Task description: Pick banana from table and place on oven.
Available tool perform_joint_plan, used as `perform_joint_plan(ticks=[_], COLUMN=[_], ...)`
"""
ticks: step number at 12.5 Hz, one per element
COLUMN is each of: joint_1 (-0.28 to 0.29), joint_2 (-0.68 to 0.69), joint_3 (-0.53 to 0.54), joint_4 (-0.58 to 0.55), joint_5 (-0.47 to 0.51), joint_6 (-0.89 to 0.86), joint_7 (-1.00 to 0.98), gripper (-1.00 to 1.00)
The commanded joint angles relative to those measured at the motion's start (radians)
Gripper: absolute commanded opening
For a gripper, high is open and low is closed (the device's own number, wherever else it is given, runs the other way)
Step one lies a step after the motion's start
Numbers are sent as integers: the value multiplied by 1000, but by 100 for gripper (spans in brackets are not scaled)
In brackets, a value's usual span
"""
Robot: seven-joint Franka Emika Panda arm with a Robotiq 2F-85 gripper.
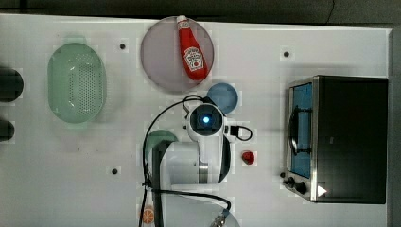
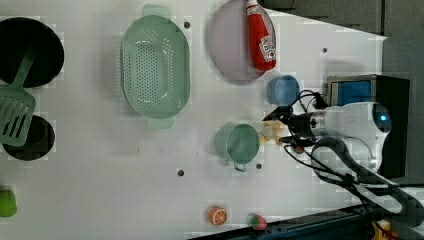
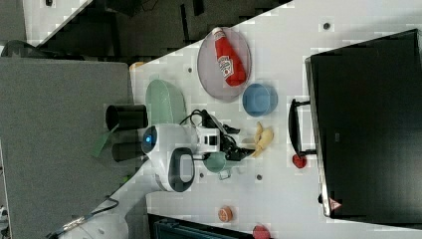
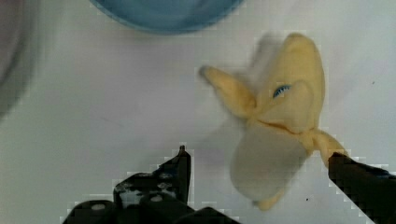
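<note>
Tool (image 4: 259, 161) open astride banana (image 4: 275, 126); blue bowl (image 3: 259, 99), green cup (image 3: 217, 162) flank it; oven (image 3: 368, 124) top bare.

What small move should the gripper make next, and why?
Probably lower a little further and then close. In the wrist view the gripper is open, with the banana lying on the table between its fingers, not yet gripped. In the right view it sits right beside the banana.

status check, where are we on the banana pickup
Gripper open, jaws either side of the banana, not closed. Banana lying on the table beside the blue bowl. Oven top bare.
</note>
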Motion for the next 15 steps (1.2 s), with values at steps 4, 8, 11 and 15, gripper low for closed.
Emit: perform_joint_plan(ticks=[4, 8, 11, 15], joint_1=[3, 3, 3, 2], joint_2=[16, 20, -55, -340], joint_3=[4, 4, 10, 13], joint_4=[-25, -24, -17, 40], joint_5=[-8, -8, -8, -8], joint_6=[94, 93, 80, -212], joint_7=[10, 10, 10, 10], gripper=[-6, -58, -58, -58])
